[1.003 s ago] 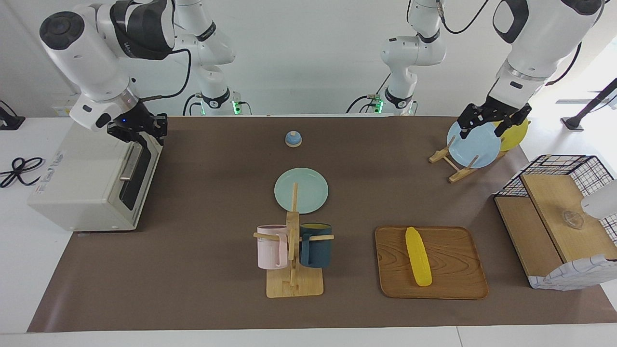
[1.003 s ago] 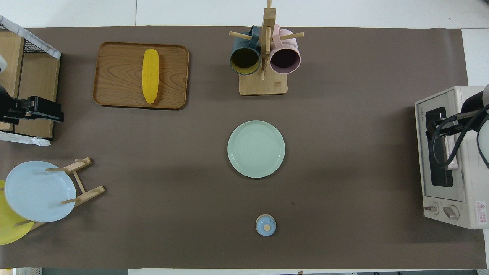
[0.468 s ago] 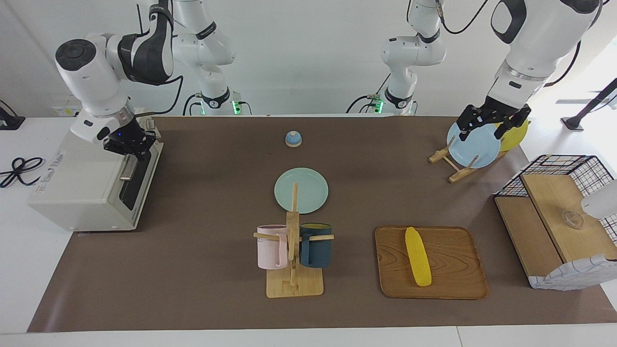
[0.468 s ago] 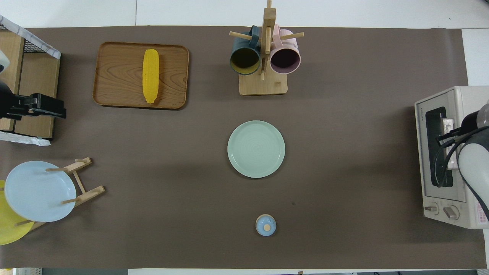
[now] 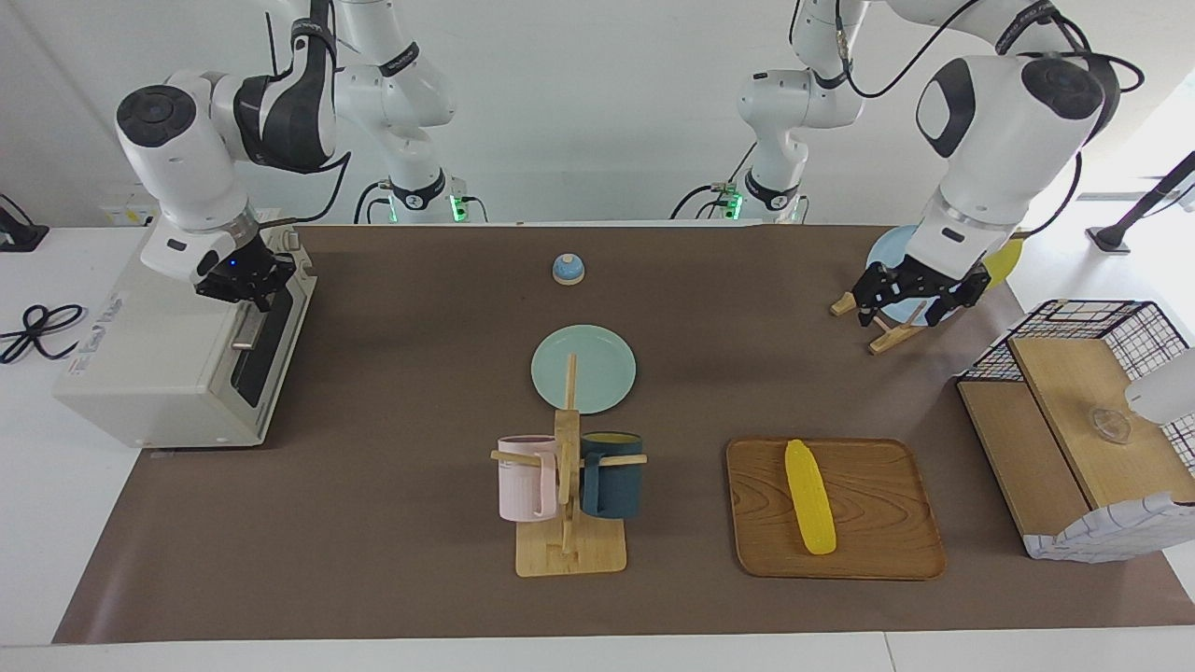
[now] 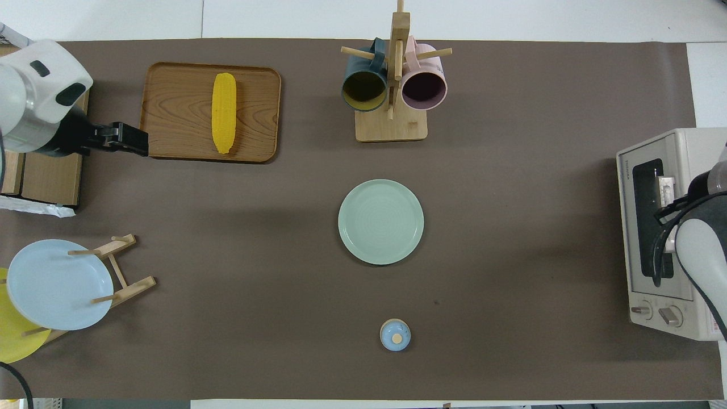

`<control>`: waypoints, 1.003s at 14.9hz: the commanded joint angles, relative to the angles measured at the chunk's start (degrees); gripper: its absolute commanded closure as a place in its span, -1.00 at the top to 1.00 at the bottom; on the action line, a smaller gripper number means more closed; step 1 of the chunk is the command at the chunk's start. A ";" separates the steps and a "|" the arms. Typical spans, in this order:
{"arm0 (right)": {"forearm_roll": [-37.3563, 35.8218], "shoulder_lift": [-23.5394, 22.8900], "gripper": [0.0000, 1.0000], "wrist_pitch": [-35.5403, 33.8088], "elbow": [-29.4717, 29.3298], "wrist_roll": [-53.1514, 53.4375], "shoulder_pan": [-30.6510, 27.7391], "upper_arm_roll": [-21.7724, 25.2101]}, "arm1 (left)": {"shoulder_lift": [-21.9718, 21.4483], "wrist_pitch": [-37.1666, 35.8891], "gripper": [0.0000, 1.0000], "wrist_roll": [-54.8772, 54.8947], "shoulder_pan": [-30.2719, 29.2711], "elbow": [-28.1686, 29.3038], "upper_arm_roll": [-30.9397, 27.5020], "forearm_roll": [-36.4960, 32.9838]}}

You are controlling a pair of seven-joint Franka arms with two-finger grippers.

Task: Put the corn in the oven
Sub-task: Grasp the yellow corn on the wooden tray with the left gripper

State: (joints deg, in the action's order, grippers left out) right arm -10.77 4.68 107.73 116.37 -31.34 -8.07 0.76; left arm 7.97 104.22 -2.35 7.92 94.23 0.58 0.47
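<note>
The yellow corn [image 5: 809, 497] lies crosswise on a wooden tray [image 5: 878, 551] toward the left arm's end of the table; it also shows in the overhead view [image 6: 224, 120]. The cream-white oven [image 5: 159, 373] stands at the right arm's end with its door closed; it also shows in the overhead view [image 6: 681, 147]. My right gripper [image 5: 245, 282] is at the top edge of the oven door, just above the silver handle [image 5: 247, 325]. My left gripper [image 5: 913, 301] is open and empty, up in the air between the plate rack and the tray; in the overhead view [image 6: 129, 139] it is beside the tray's edge.
A mug rack [image 5: 569, 523] with a pink and a dark blue mug stands mid-table, with a green plate [image 5: 583, 369] nearer the robots. A small blue lid [image 5: 568, 269] lies near the robots. A plate rack [image 6: 122, 272] and a wire-and-wood basket [image 5: 1083, 439] are at the left arm's end.
My left gripper has come down from over the plate rack and moved toward the tray. My right gripper has settled at the top of the oven door, its wrist turned.
</note>
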 commanded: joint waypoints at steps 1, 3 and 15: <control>-1.01 1.48 -1.00 1.69 2.90 -3.12 -2.03 -0.41 | 6.33 5.01 1.00 0.59 1.30 -1.67 -0.67 2.25; -0.92 1.56 -1.00 1.43 3.08 -2.86 -2.03 -0.41 | 10.55 6.78 1.00 0.59 1.56 -4.12 -0.67 3.39; 2.95 0.95 -1.00 5.38 6.51 1.71 2.00 -0.68 | 31.75 15.30 1.00 0.41 3.76 -20.93 -0.76 5.24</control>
State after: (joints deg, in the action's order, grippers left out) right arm -8.32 5.73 109.92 119.71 -31.28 -6.87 0.06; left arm 38.22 118.08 -2.35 11.60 75.35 0.43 4.85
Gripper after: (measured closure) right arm 0.991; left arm 0.000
